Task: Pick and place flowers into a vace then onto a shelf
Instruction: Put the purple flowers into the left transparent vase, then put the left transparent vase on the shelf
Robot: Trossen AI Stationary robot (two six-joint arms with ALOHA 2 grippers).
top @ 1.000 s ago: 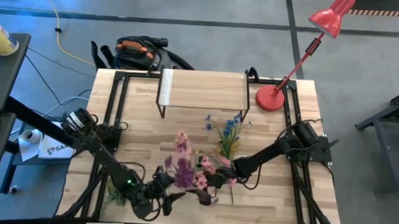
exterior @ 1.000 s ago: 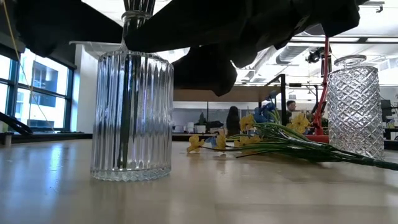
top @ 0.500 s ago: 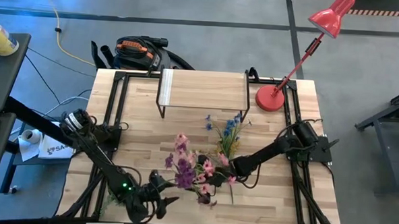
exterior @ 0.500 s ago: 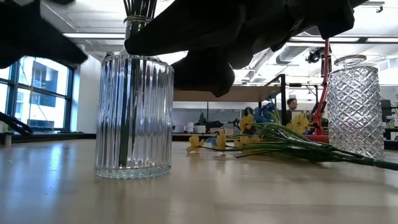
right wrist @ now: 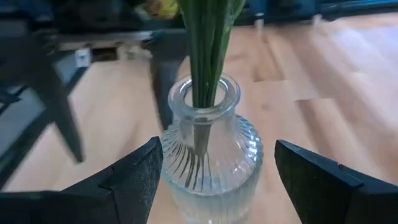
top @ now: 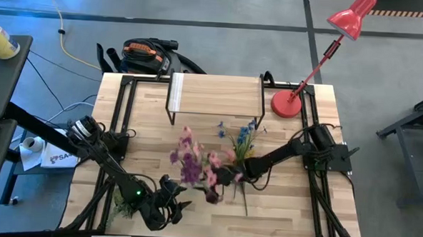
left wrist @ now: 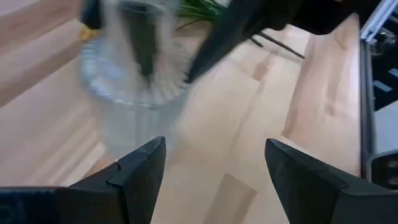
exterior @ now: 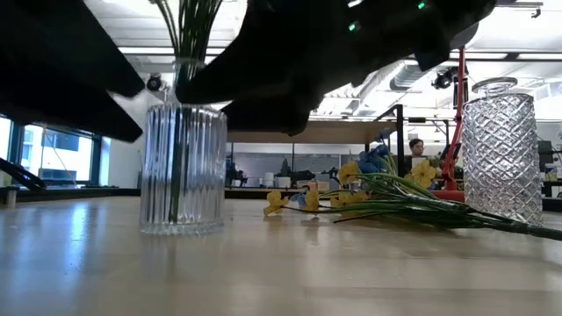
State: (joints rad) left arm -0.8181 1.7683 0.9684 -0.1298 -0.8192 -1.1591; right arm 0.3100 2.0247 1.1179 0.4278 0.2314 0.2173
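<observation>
The pink and purple flowers [top: 194, 164] stand with their stems in a ribbed glass vase [exterior: 183, 167], which rests on its base on the table. My right gripper [right wrist: 217, 149] is open and reaches in from the table's right. Its fingers flank the vase [right wrist: 211, 168] at shoulder height. My left gripper [left wrist: 214, 162] is open near the table's near edge [top: 172, 208], a short way back from the vase [left wrist: 134, 81]. The blue and yellow bunch [top: 243, 141] lies flat on the table. The shelf [top: 216, 96] stands by the far edge. My right gripper has one finger [right wrist: 146, 171] close against the vase's ribbed wall [right wrist: 171, 168]. A strip of table shows between the other finger [right wrist: 298, 174] and the glass. I cannot tell whether it touches the vase. My left gripper touches nothing.
A second, diamond-cut glass vase [exterior: 500, 145] stands to the right in the low view, behind the lying bunch's stems [exterior: 421, 211]. A red desk lamp [top: 287, 104] stands at the far right corner. A green tuft [top: 122, 204] lies near the left arm. People show in the room behind the table.
The ribbed vase with the pink and purple bunch has moved toward the table's far edge, staying upright at table level. My right gripper has moved the same way with it. My left arm has dropped lower beside the vase.
</observation>
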